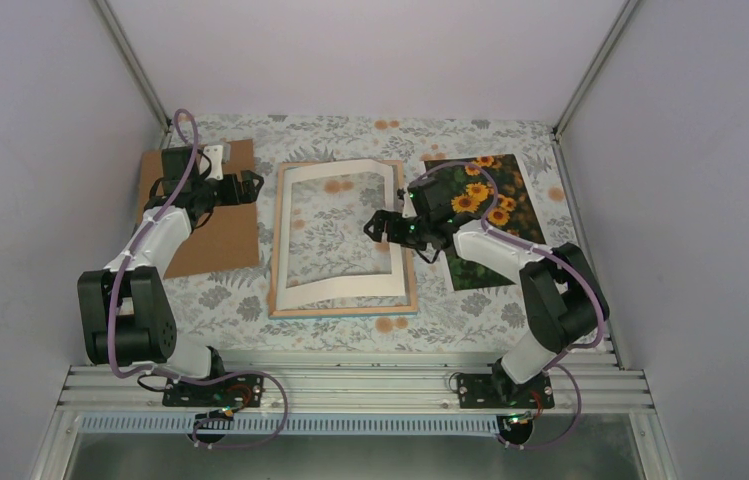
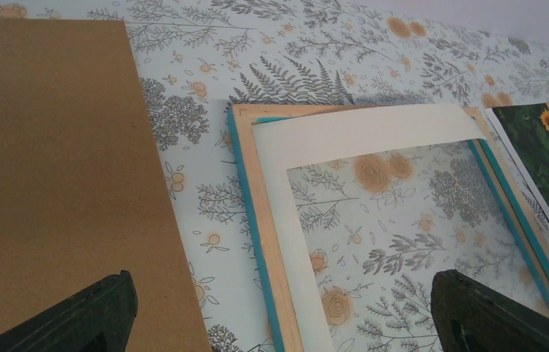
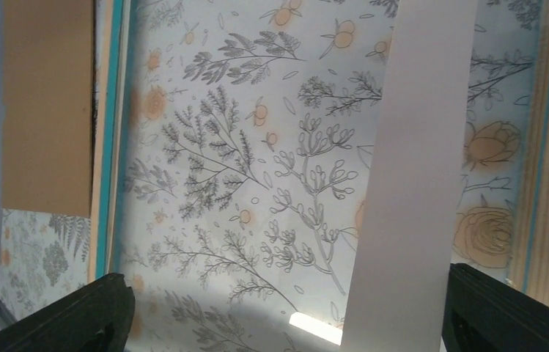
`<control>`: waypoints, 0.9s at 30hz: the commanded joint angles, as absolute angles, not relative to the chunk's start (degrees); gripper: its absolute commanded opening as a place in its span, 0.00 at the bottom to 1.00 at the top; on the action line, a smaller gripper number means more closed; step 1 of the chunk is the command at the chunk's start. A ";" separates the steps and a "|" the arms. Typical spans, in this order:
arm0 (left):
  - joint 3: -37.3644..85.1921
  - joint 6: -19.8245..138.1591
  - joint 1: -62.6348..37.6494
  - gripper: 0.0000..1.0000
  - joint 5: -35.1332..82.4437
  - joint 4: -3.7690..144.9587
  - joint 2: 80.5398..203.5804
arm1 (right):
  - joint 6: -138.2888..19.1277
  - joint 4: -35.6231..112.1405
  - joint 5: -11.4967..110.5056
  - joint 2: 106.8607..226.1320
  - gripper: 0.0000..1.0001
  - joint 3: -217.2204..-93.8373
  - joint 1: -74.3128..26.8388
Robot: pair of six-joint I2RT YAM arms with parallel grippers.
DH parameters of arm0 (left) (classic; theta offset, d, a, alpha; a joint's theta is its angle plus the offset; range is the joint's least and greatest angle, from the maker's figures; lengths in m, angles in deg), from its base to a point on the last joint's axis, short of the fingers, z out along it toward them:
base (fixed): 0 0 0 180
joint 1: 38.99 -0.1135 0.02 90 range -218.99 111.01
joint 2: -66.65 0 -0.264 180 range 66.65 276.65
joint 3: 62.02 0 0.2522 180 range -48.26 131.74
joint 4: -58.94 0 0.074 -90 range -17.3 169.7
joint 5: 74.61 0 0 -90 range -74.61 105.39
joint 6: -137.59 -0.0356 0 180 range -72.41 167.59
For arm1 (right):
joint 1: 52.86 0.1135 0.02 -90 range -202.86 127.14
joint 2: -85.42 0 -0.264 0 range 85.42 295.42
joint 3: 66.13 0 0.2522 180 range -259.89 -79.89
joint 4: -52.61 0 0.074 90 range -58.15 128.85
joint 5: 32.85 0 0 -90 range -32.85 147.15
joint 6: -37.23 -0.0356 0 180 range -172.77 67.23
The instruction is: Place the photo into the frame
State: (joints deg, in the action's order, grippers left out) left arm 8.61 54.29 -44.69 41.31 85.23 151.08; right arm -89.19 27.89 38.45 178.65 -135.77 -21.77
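Right gripper [image 1: 382, 230] jaws apart over frame [image 1: 345, 311] right rail, photo [image 1: 510, 195] face-up at its 3 o'clock in top view, left gripper [image 1: 248, 186] jaws apart, frame at its 3 o'clock

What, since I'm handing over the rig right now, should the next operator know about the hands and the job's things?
Left hand: open, empty, above the gap between the brown backing board and the frame.
Right hand: open, empty, over the frame's right side.
Frame: flat mid-table, wood back up, white mat lying askew in it.
Photo: picture side up, right of the frame, untouched.
Done: frame open, board off.
Left: put the photo in.
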 commanded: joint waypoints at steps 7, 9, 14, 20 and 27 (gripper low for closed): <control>9.34 54.71 -45.06 1.00 40.89 84.78 150.95 | -82.02 24.81 45.39 177.17 1.00 -135.81 -21.31; 9.34 54.62 -45.13 1.00 40.72 84.80 150.92 | -81.77 24.94 45.21 177.15 1.00 -135.35 -21.32; 9.11 54.62 -45.14 1.00 40.28 84.82 150.67 | -81.01 25.32 44.48 177.09 1.00 -134.67 -21.40; 9.23 54.71 -45.15 1.00 40.27 84.78 150.71 | -80.78 26.49 41.94 177.88 1.00 -134.19 -21.48; 8.97 54.66 -45.32 1.00 39.25 84.85 150.21 | -79.32 25.04 44.94 176.50 1.00 -133.38 -21.99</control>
